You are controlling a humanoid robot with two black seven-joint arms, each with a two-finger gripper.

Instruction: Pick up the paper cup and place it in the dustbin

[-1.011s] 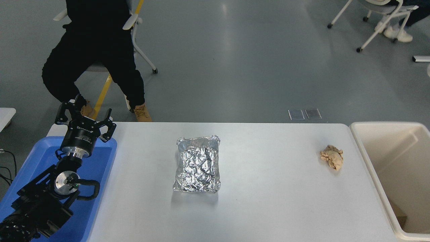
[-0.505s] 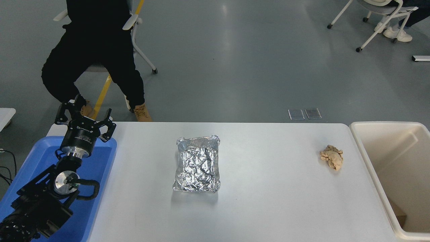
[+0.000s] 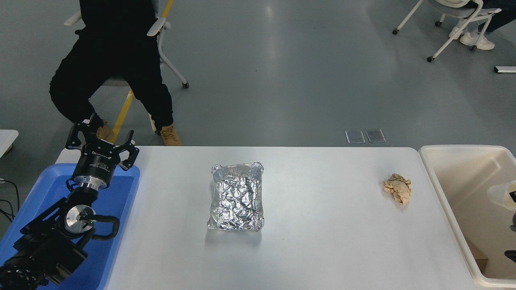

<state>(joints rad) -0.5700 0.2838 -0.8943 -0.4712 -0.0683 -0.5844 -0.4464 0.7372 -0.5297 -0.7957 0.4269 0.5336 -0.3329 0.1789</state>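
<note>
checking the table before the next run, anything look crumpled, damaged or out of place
The foil tray mid-table is badly crinkled, and a crumpled tan paper wad lies loose on the table near the dustbin. Nothing looks spilled.

Bare table [image 3: 322, 225] lies between foil tray [image 3: 237, 196] and paper wad [image 3: 398, 187]; dustbin [image 3: 451, 161] gapes open.
</note>
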